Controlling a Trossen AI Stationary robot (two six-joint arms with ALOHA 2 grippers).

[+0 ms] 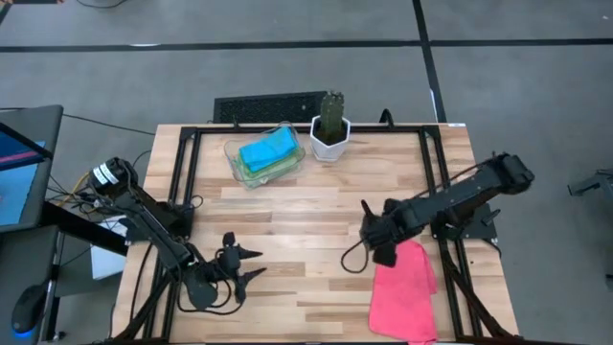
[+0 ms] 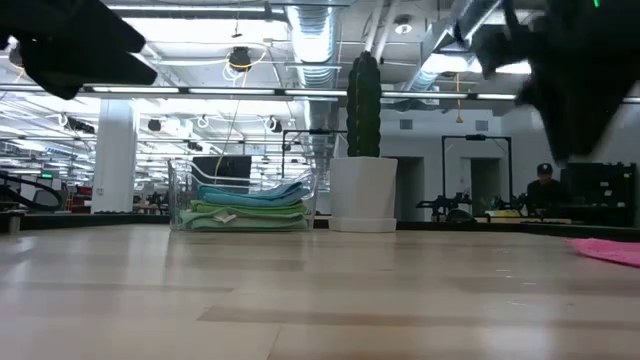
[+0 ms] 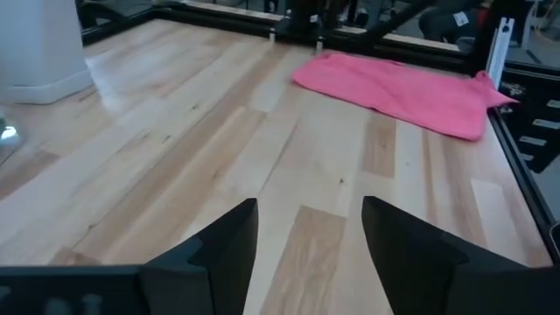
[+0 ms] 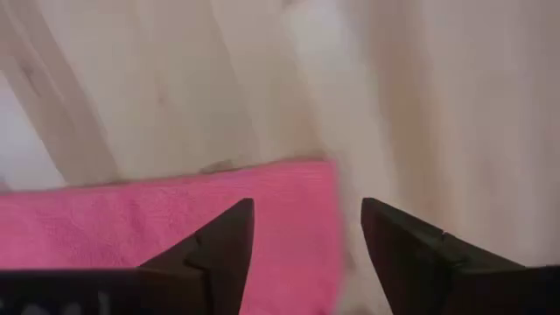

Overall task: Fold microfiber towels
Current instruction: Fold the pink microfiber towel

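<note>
A hot pink towel (image 1: pixel 404 292) lies flat on the table near its right front corner; it also shows in the left wrist view (image 3: pixel 402 87), at the low view's right edge (image 2: pixel 608 250) and in the right wrist view (image 4: pixel 166 232). My right gripper (image 1: pixel 375 240) is open above the towel's far left corner, fingers pointing down, one finger over the cloth and one over bare wood. My left gripper (image 1: pixel 251 264) is open and empty near the table's front left. Folded cyan and green towels (image 1: pixel 266 153) lie stacked in a clear tray (image 1: pixel 287 171) at the back.
A white pot with a cactus (image 1: pixel 330 129) stands at the back centre beside the tray. A dark speckled panel lies past the far edge. Black frame rails (image 1: pixel 445 192) run along the table's sides. Bare wood (image 1: pixel 297 230) lies between the two grippers.
</note>
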